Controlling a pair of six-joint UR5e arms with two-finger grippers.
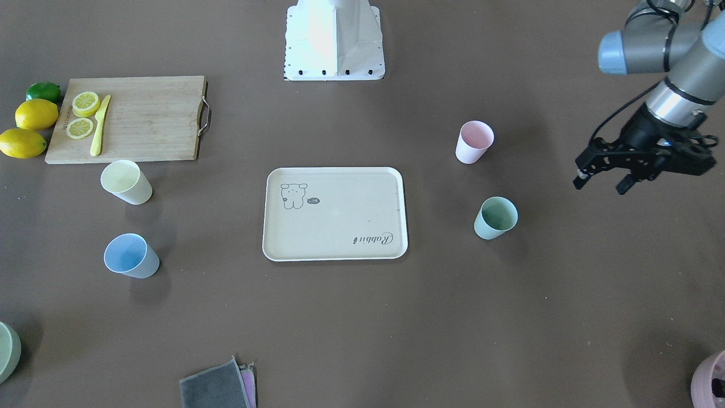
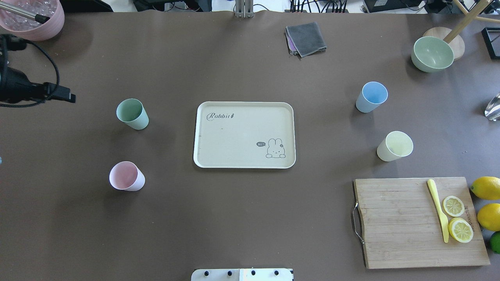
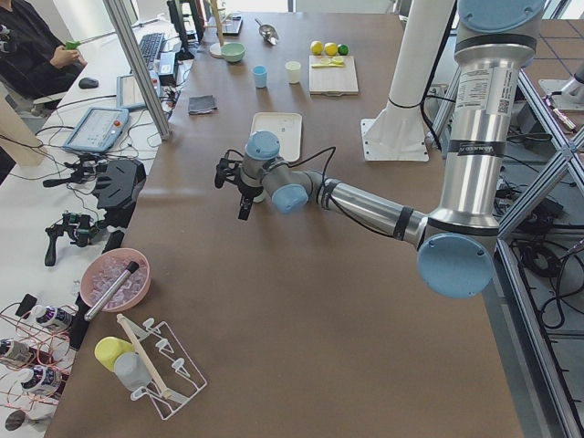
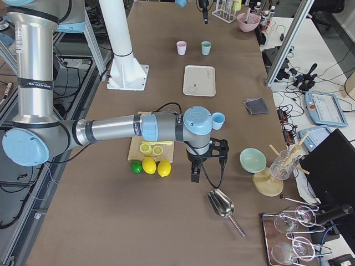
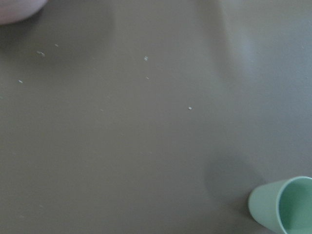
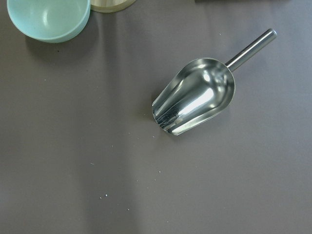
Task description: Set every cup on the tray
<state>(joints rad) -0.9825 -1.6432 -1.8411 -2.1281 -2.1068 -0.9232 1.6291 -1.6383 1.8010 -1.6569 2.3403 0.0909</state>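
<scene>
- The tray (image 2: 244, 134) lies flat in the middle of the desk (image 2: 242, 218), its long sides parallel to the robot's edge, and nothing is on it.
- The mint green cup (image 2: 133, 114) and the pale pink cup (image 2: 127, 176) stand upright on the bare desk between the tray and the robot's left end. The green one is closer to the operators' edge and the pink one closer to the robot's edge.
- The light blue cup (image 2: 371, 96) and the pale yellow cup (image 2: 395, 146) stand upright between the tray and the right end. The blue one is closer to the operators' edge.
- All four cups are well apart from the tray and from each other.
- The left gripper (image 1: 600, 186) hovers over the desk near the left end with its fingers spread apart and nothing between them. It is off to the end side of the mint green cup and not touching it.
- The right gripper (image 4: 208, 163) hangs over the right end of the desk, near a metal scoop (image 6: 195, 97). It shows only in the side view, and its fingers are spread apart.
- A wooden cutting board (image 2: 418, 222) with lemon slices (image 2: 457, 218) and a yellow knife (image 2: 438, 210) sits by the corner of the robot's edge and the right end.
</scene>
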